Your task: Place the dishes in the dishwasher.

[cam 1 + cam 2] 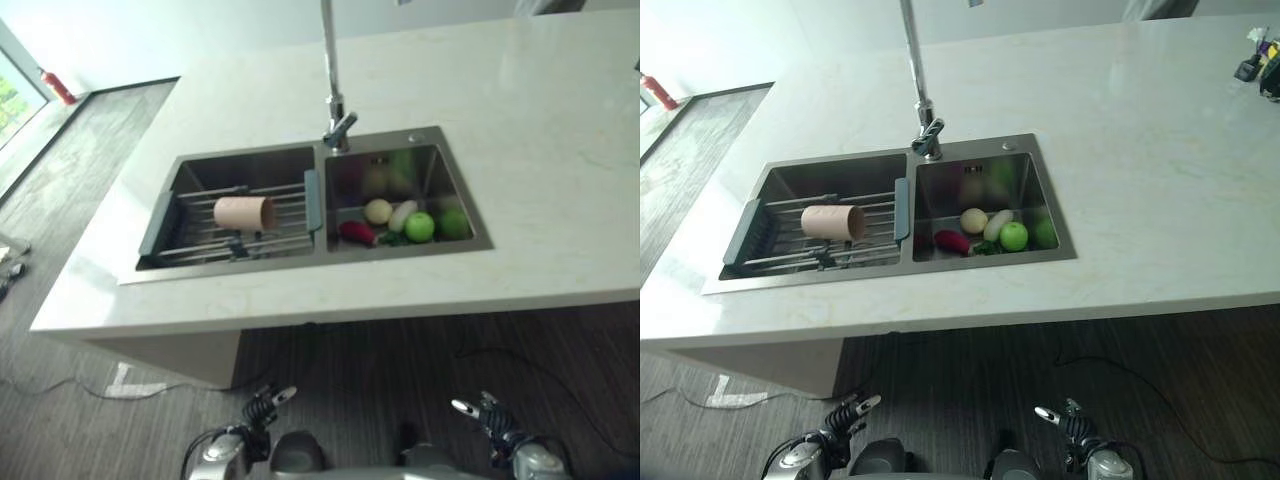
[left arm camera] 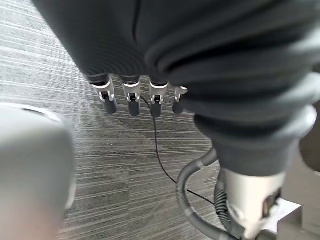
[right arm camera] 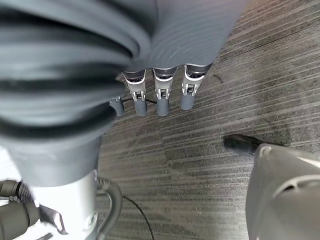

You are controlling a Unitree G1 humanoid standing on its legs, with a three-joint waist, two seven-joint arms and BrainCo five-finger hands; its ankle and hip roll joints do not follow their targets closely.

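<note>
From my left eye, the table (image 1: 520,150) spreads ahead with a double sink (image 1: 316,203) set into it. The cup (image 1: 243,212) lies on its side on the rack (image 1: 235,225) that spans the basin at nine o'clock of the tap (image 1: 332,80). I judge it was left there to drain, which makes it the dish I must carry. The basin at three o'clock holds produce: a green apple (image 1: 420,227), a pale round thing (image 1: 377,210) and something red (image 1: 357,232), gathered in the near half. My left hand (image 1: 268,402) and right hand (image 1: 484,410) hang low at six o'clock, well short of the table, over the floor (image 1: 380,370).

From my right eye the layout reads the same; some small dark items (image 1: 1260,62) sit at the table's far edge at two o'clock, too small to name. I cannot spot a dishwasher anywhere.

My left wrist camera looks down my fingers (image 2: 132,100): they hang straight and slack, holding nothing, with striped floor beyond.

My right wrist camera shows the same: fingers (image 3: 162,97) straight, relaxed, empty, touching nothing, floor beneath them.

So both hands are unclenched and idle, and the cup waits on the rack, untouched.
</note>
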